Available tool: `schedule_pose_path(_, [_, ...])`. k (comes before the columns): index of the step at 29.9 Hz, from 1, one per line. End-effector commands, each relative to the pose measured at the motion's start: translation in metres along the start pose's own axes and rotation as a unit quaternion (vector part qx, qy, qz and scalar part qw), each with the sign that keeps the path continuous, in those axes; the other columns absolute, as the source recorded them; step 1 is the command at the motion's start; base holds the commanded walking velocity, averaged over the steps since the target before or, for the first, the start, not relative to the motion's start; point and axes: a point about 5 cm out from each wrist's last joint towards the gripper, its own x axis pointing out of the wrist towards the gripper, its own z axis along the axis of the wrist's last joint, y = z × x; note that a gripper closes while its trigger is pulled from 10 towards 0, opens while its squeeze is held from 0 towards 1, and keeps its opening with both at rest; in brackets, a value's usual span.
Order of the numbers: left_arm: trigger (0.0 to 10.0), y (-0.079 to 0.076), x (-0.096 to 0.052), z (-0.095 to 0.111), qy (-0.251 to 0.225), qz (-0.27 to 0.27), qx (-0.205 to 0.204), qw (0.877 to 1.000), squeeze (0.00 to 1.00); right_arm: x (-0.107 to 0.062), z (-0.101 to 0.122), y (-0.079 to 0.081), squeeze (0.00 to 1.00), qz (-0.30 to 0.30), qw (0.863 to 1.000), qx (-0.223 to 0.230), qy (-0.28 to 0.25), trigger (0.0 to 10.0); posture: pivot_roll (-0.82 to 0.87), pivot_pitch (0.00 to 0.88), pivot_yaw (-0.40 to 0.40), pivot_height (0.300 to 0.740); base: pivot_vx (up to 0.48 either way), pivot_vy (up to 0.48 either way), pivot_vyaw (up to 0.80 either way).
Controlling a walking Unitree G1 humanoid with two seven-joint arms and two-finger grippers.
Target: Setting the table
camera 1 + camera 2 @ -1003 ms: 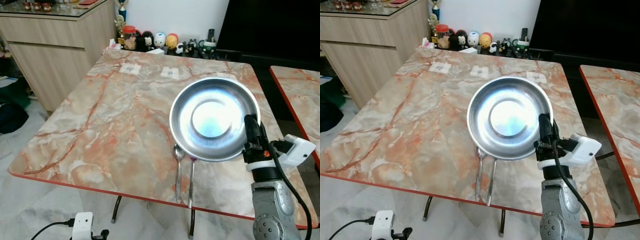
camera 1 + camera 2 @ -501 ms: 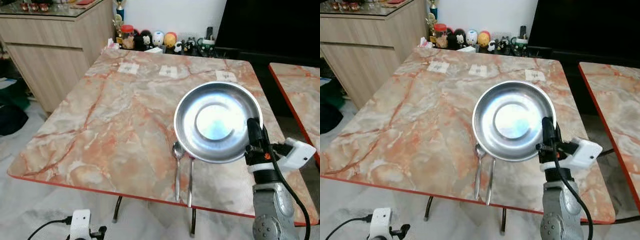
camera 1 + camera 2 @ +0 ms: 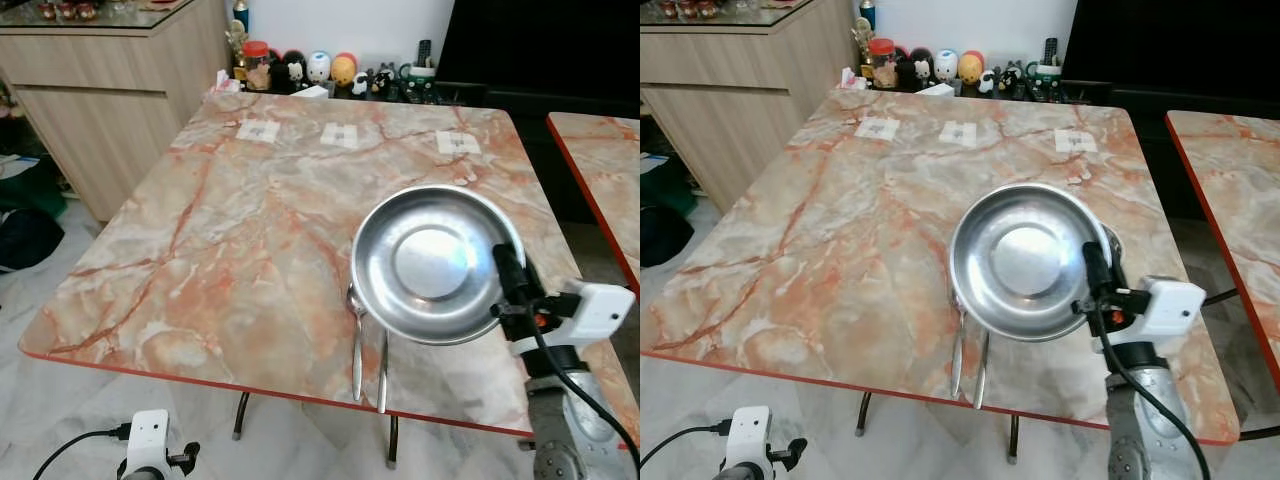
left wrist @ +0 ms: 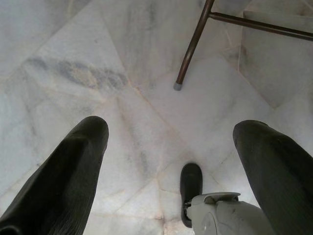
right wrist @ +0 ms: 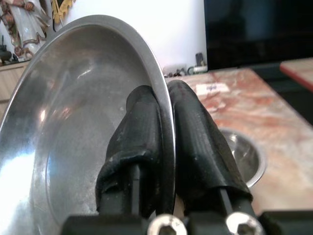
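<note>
Round shiny steel plate (image 3: pixel 432 263) hangs tilted above the orange marble table (image 3: pixel 220 250), its rim at four o'clock pinched by the right gripper (image 5: pixel 168 142), clearing the spoon and fork (image 3: pixel 368 350) below for placement; left gripper (image 4: pixel 171 161) idles spread.

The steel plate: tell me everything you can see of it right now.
The steel plate is round, shiny metal, with a flat centre and a broad sloping rim, and nothing in it. The right tool pinches its rim, one black finger inside, one outside. It is held tilted above the near right part of the marble table, its lower edge over the heads of the spoon and the utensil beside it. Whether it touches them I cannot tell.
</note>
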Motion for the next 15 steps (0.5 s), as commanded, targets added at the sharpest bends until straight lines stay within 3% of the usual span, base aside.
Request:
schedule_pose_path(1, [10.0,0.003,-0.001,-0.001,-0.002,0.007,-0.005,1.0,0.0,0.0,0.01,0.001,0.0,0.005,1.0,-0.011,-0.016,10.0,0.07,0.047,-0.009,0.74,0.0,0.0,0.0])
schedule_pose_path(5, [10.0,0.002,-0.001,-0.001,-0.003,0.005,-0.004,1.0,0.0,-0.001,0.013,-0.003,0.0,0.005,0.999,-0.028,-0.015,10.0,0.06,0.033,-0.017,0.74,0.0,0.0,0.0])
schedule_pose_path(10, [10.0,-0.003,-0.001,-0.002,-0.005,0.001,-0.006,1.0,0.0,0.001,0.012,-0.008,0.0,-0.022,0.999,-0.019,-0.019,10.0,0.06,0.021,-0.029,0.74,0.0,0.0,0.0])
schedule_pose_path(15, [10.0,-0.007,0.0,-0.003,-0.004,-0.005,0.002,1.0,0.0,-0.001,0.007,-0.005,0.0,-0.029,0.999,-0.005,-0.015,10.0,0.05,0.011,-0.031,0.74,0.0,-0.31,0.0])
